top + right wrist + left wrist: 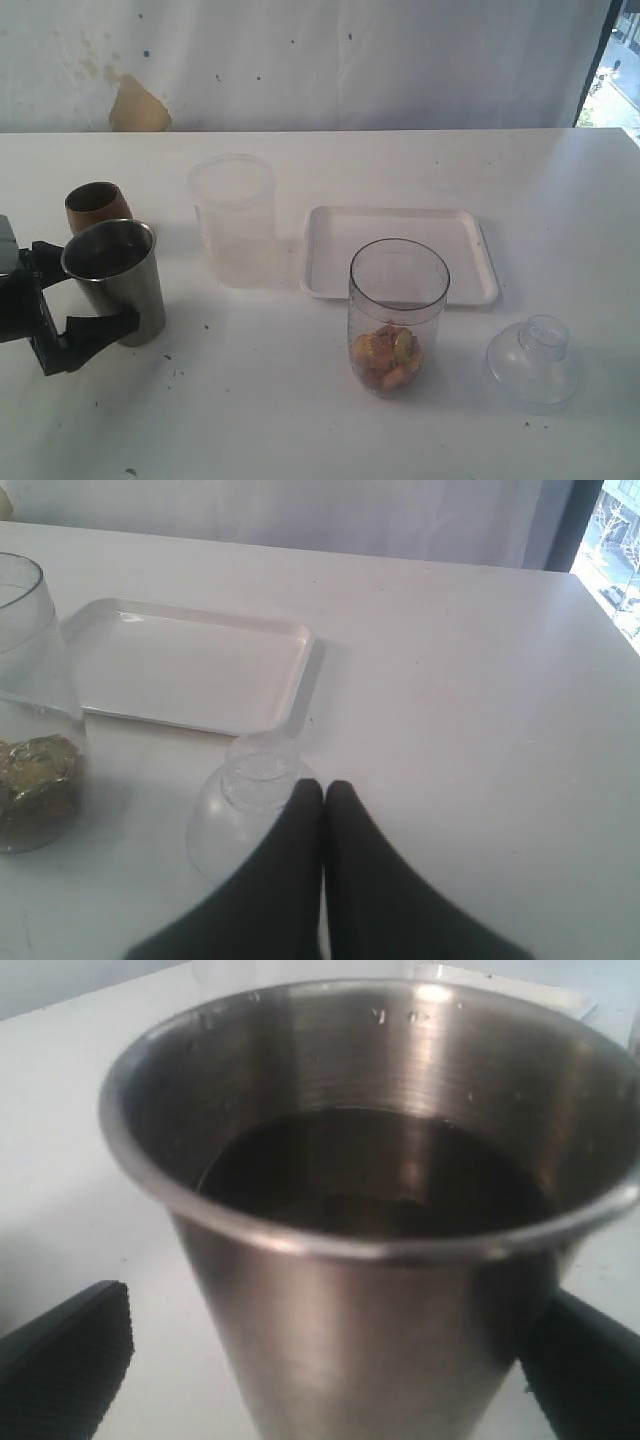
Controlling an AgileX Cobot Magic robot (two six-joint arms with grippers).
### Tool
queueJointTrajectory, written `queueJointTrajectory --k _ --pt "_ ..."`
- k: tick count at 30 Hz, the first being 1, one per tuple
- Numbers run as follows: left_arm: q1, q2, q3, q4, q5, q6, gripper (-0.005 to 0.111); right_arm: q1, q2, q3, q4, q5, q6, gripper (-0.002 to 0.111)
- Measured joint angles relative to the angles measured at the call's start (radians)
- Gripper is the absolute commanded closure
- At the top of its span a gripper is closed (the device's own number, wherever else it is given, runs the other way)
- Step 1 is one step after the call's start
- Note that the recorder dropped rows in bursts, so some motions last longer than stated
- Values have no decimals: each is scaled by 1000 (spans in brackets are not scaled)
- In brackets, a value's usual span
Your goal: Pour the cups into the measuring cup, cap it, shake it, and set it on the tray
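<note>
Straddling the steel tumbler [120,285], the left gripper [95,290] has its fingers [100,325] spread wide on either side of the cup's wall, not clamped on it. The tumbler stands on the table [250,400] at about nine o'clock in the exterior view, with dark liquid inside. The copper cup [97,207] sits just beside it at eleven o'clock; what it holds cannot be seen.

The measuring cup [398,315] stands upright and uncapped near the table's middle, at four o'clock from the frosted tub [235,220]. The tray [335,250] lies bare at twelve o'clock of it. Yellowish chunks lie in the measuring cup's base, with no liquid to be seen. Its clear domed lid [535,360] rests on the table at four o'clock from it. The right gripper [322,790] waits well away from that lid, fingers pressed together and holding nothing.

The task looks barely begun. The tumbler's pour is not yet made, and the copper cup's pour, the capping, the shaking and the placing on the tray are all left.
</note>
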Motion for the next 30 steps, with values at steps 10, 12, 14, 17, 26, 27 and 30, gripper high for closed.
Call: queueJointTrajectory --k 10,12,14,17,26,27,30 --pt "-1 6 -15 -16 -2 0 2 0 0 0 0 0 0 108" --pt "-1 8 -15 -16 -2 0 2 0 0 0 0 0 0 108" --pt "-1 8 -15 -18 -2 0 2 0 0 0 0 0 0 108" --pt "-4 8 -15 -26 -2 0 2 0 0 0 0 0 0 108" --pt "-81 8 -23 -97 -2 0 2 0 0 0 0 0 0 108" --pt "-81 8 -25 -99 -2 0 2 0 0 0 0 0 0 108" --pt "-81 8 -27 -104 -2 0 2 0 0 0 0 0 0 108"
